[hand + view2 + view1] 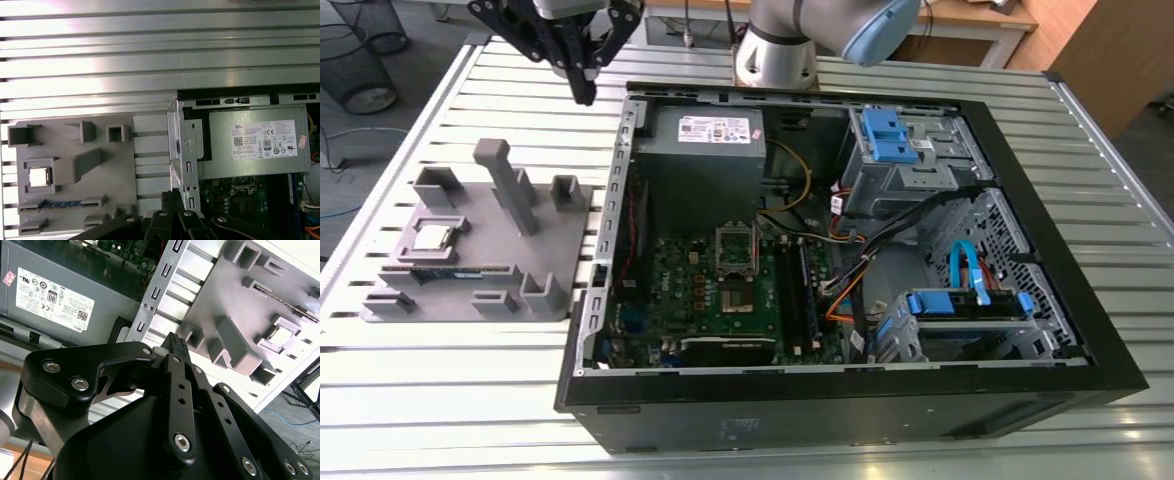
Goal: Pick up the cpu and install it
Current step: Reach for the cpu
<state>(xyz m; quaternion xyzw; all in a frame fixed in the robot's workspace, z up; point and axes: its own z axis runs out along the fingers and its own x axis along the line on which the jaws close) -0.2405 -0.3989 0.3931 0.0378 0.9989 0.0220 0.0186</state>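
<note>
Silvery cpu [432, 236] is shown seated in grey tray [540, 255]; judged light, rigid, fragile, best gripped by edges; jaws closed on nothing.

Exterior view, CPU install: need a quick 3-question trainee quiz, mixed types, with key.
1. True or false: the cpu is seated in the motherboard socket.
2. In the exterior view, on which side of the computer case does the holder tray sit?
3. The gripper holds: A the cpu; B the holder tray; C nothing.

Key:
1. False. The cpu lies in the holder tray.
2. The exterior view's left.
3. C.
</note>
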